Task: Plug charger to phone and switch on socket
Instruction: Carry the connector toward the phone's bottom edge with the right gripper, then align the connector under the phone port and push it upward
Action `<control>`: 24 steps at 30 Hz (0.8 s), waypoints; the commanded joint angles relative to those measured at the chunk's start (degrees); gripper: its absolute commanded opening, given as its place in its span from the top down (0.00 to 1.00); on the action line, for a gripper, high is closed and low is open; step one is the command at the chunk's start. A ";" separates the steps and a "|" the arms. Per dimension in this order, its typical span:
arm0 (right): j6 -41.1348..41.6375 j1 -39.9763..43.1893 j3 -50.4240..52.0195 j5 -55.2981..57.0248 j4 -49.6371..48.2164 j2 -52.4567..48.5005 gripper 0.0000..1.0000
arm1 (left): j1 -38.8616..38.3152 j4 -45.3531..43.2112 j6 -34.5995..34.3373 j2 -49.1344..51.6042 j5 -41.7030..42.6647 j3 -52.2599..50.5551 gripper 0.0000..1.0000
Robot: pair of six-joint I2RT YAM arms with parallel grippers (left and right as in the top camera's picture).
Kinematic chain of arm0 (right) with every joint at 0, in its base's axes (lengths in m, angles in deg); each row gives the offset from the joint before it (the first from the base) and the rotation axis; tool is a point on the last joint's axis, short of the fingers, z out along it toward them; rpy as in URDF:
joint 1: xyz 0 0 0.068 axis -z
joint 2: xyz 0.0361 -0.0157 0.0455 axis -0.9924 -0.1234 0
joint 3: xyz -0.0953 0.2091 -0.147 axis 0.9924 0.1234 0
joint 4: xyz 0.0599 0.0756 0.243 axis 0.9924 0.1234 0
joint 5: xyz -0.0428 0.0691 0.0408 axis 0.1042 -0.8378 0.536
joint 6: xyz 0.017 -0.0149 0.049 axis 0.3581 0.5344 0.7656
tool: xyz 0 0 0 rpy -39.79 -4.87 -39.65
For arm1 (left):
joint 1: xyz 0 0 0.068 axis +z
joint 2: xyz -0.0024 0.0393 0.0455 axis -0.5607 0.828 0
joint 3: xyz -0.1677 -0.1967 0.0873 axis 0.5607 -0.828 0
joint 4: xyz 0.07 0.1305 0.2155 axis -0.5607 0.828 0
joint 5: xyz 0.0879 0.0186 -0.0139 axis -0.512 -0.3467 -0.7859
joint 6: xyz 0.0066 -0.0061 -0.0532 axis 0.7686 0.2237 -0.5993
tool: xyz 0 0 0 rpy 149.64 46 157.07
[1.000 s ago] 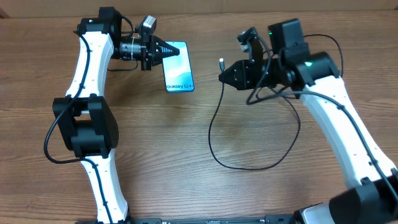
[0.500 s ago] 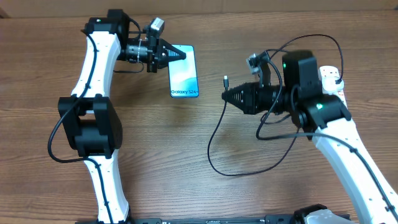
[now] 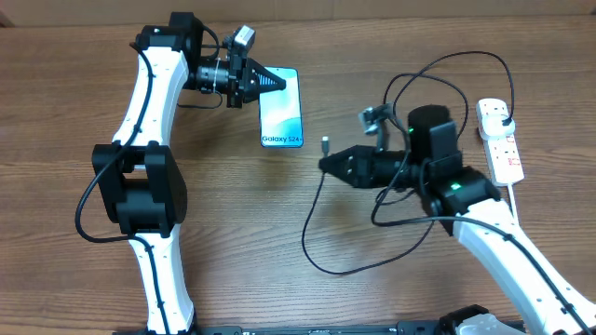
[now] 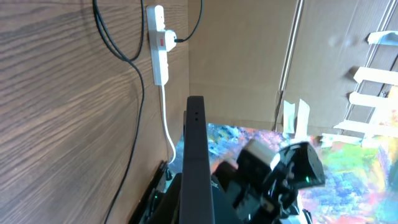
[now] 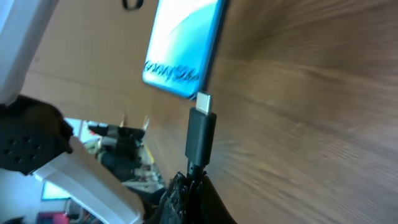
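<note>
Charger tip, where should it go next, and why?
Probably the right gripper should nudge the tip of the charger into the bottom edge of the phone. The tip points past the phone's right side, close but not touching, and the left gripper holds the phone.

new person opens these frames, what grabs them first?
The lit blue phone, clamped at its top end by the left pincer, upper middle of the overhead view. Just right of it, the right pincer holds the charger by its connector, tip aimed past the phone's right side, not plugged in. The white power strip lies at the far right.
</note>
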 commanded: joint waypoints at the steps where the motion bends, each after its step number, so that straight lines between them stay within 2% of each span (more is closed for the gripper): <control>1: 4.63 -3.08 0.48 1.53 -1.81 1.07 0.96 | -0.04 -0.94 -0.46 -2.78 3.15 0.92 0.96; 7: 8.96 -6.93 0.48 6.43 -2.80 1.07 0.96 | -0.04 -3.69 -1.46 -2.78 6.54 0.92 0.95; 24: 9.68 -10.36 0.48 8.17 -6.34 1.05 0.96 | -1.62 -3.80 -5.22 -2.78 6.60 0.92 0.96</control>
